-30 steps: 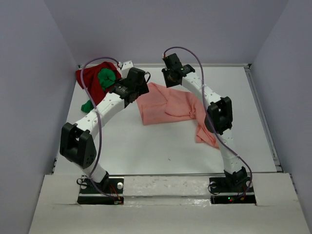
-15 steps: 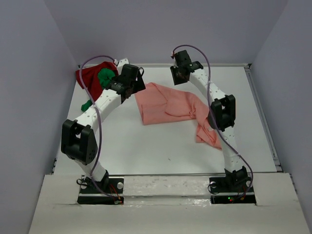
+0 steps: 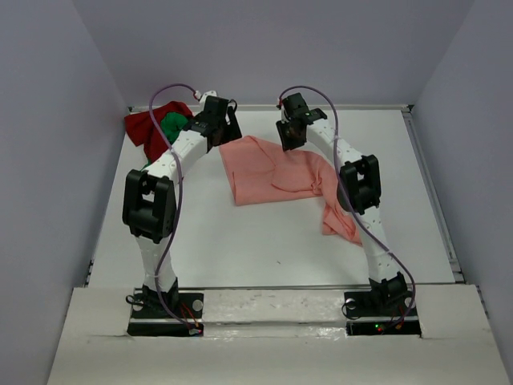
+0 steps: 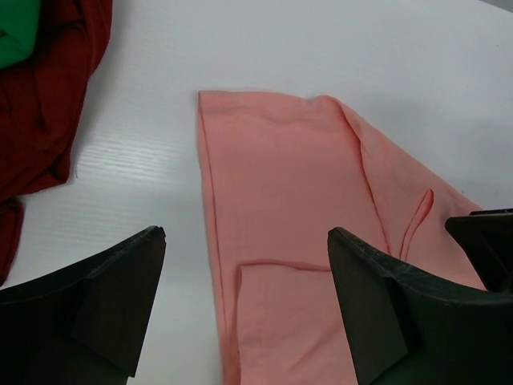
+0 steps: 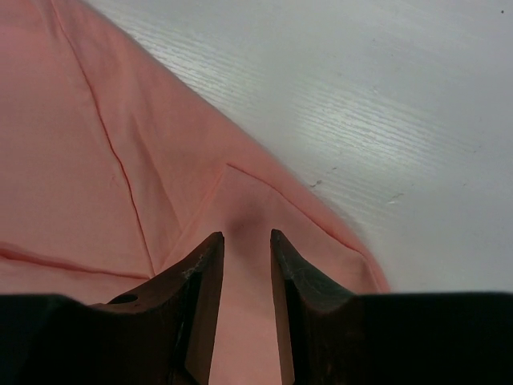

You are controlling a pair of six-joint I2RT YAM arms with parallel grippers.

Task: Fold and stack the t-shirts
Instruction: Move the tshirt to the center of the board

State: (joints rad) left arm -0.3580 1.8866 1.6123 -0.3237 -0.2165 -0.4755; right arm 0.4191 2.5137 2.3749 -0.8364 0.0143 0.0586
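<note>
Our left gripper (image 4: 246, 241) has swung to the far edge of the salmon-pink t-shirt (image 3: 272, 172), wide open. Our right gripper (image 5: 247, 235) hangs there too, barely open. Next we pinch both corners to fold.

Your salmon-pink t-shirt (image 4: 280, 184) is one solid colour, its seams and folds showing only as slightly deeper pink lines. The dark red t-shirt (image 4: 48, 88) is a plain deep crimson, and the green t-shirt (image 4: 16, 32) beside it is a bright, flat green. The surface (image 3: 264, 241) is white with a fine ribbed grain. Your left tool (image 4: 244, 237) has matte black fingers; the right tool (image 5: 245, 237) has dark fingers with a warm pinkish-brown cast. The arms (image 3: 172, 156) are white with black joints, the cables (image 3: 172, 87) purple, the walls (image 3: 48, 120) pale lavender-grey.
</note>
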